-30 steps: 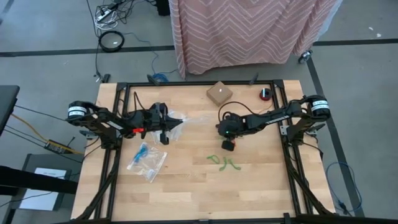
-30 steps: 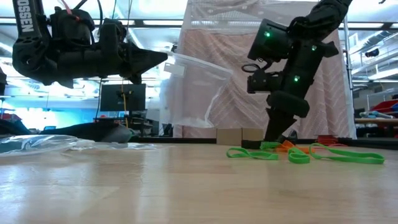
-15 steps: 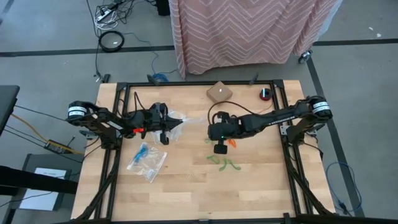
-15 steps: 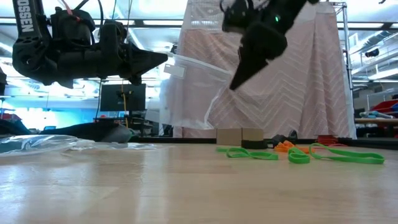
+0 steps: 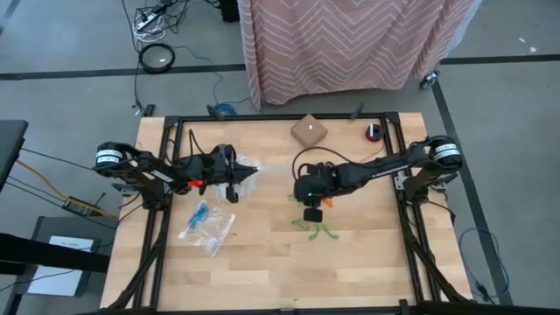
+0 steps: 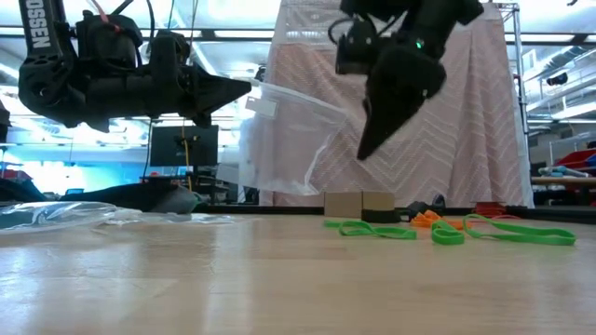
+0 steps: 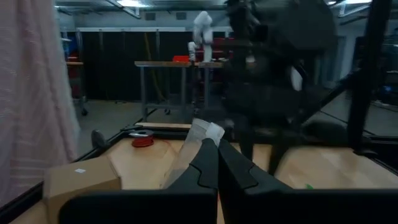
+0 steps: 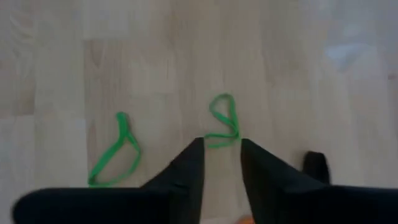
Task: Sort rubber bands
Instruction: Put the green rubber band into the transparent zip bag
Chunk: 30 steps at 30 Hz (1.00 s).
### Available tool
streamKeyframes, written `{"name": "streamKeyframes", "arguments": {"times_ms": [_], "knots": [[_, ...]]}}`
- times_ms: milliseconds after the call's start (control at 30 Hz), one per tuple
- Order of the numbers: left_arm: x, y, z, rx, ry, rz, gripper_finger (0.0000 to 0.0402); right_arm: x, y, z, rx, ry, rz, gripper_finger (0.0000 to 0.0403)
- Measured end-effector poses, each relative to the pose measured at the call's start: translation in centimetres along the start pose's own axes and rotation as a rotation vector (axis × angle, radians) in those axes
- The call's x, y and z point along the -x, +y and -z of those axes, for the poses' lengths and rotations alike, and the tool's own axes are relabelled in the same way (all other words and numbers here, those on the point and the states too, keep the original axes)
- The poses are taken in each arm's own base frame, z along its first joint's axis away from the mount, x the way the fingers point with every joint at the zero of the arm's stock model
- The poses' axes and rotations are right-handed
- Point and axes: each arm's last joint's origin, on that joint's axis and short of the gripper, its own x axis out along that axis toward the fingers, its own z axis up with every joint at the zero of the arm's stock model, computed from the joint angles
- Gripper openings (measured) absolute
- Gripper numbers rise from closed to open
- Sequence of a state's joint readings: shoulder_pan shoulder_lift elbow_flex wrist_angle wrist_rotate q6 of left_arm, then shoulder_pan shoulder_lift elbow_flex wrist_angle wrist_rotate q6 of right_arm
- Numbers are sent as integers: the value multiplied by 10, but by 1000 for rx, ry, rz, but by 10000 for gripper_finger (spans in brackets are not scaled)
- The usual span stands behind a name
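Centrally, green rubber bands (image 8: 224,121) lie flat on the worktop: light, floppy, best pinched across one strand. Right gripper (image 8: 221,158) hovers above, fingers apart; left gripper (image 6: 244,88) clamps a clear bag (image 6: 289,130).

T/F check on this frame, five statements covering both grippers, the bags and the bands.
1. The left gripper is shut on a clear zip bag held up off the table. True.
2. The right gripper is resting on the table. False: it hangs in the air above the green rubber bands, fingers parted with nothing between them.
3. All the rubber bands on the table are blue. False: the loose ones are green, with a bit of orange among them.
4. A second clear bag lies flat on the table near the left arm. True.
5. The small cardboard box sits at the near edge of the table. False: it is at the far edge, by the pink cloth.
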State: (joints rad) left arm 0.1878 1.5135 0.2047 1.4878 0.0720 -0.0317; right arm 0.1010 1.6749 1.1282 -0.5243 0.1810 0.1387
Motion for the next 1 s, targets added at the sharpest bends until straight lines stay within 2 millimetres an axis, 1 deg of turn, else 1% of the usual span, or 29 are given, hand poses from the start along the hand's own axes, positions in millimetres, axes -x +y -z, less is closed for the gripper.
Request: {"name": "streamKeyframes", "arguments": {"times_ms": [133,267,400,500,567,633,667,767,800,833,933,1000], "knots": [[0,1,1,6,7,-18,2,-25,1,5,-41,39,4,158],[0,1,1,7,13,-19,2,-48,0,10,-48,89,18,193],[0,1,2,7,18,-19,2,-65,-5,12,-66,98,28,203],[0,1,2,8,21,-18,2,-71,-9,12,-80,103,36,200],[0,1,2,8,21,-18,2,-75,-12,12,-92,108,37,190],[0,1,2,8,21,-17,2,-75,-14,12,-115,110,29,165],[0,1,2,8,21,-18,2,-75,-14,12,-117,110,24,144],[0,1,2,8,18,-17,2,-76,-14,12,-115,108,29,49],[0,1,2,8,20,-17,2,-76,-13,12,-108,108,34,25],[0,1,2,8,20,-17,2,-76,-13,12,-102,106,43,15],[0,1,2,8,20,-17,2,-75,-9,13,-98,101,66,6],[0,1,2,8,20,-17,2,-71,-5,12,-85,90,76,3]]}}
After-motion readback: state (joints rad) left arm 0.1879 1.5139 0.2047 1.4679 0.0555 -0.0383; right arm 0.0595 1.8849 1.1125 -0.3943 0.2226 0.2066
